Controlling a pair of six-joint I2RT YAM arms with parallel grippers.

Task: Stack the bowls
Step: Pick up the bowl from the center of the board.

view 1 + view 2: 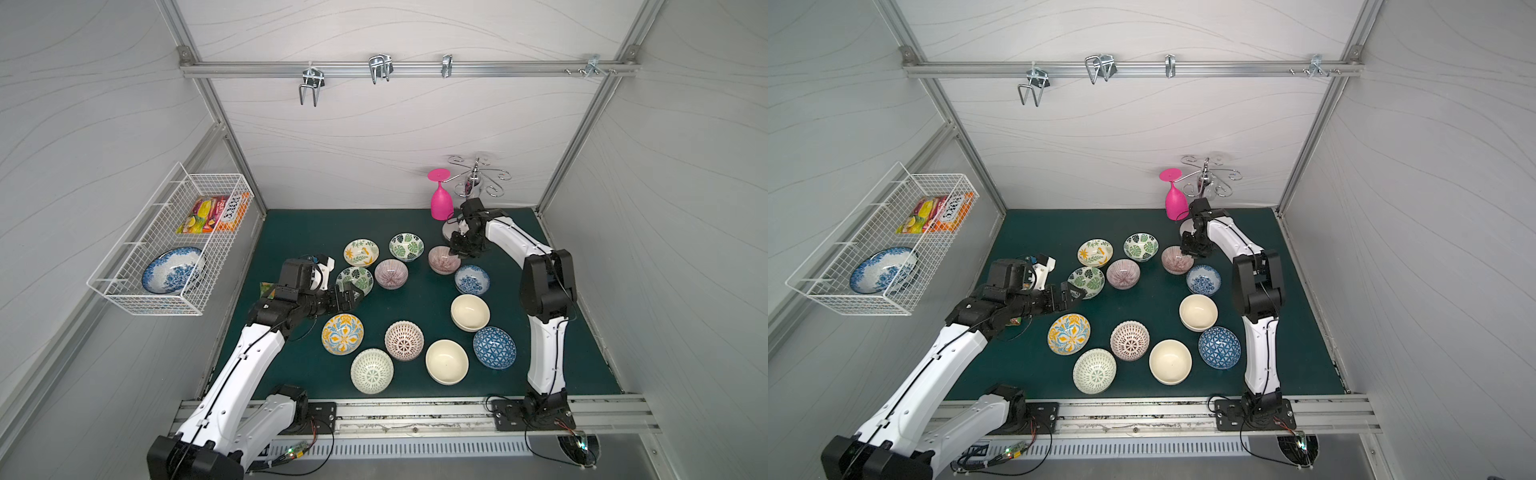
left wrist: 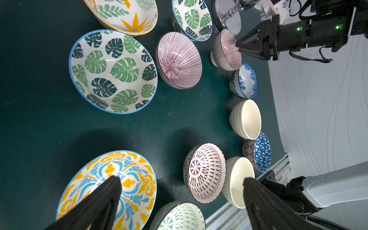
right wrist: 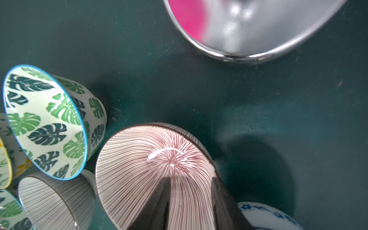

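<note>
Twelve small round ceramic bowls (image 1: pixel 404 340) sit unstacked on the dark green worktop (image 1: pixel 419 303). The right tool (image 3: pixel 190 179) straddles the rim of one pink-striped ceramic bowl (image 3: pixel 143 155), one finger inside, one outside (probably to lift it onto its pink-striped twin (image 1: pixel 390 273)); whether it pinches is unclear. The left tool (image 1: pixel 351 298) hangs wide open beside a green-leaf bowl (image 1: pixel 354 279). The left arm (image 1: pixel 257 349) hides most of a colourful packet (image 1: pixel 266 290).

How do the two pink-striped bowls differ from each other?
The right tool straddles the rim of the back pink-striped bowl, one finger inside, one outside; the middle pink-striped bowl has nothing on it. The back one stands beside the small blue floral bowl, the middle one beside a green-leaf bowl. Both share the same striped pattern and look equal in size.
</note>
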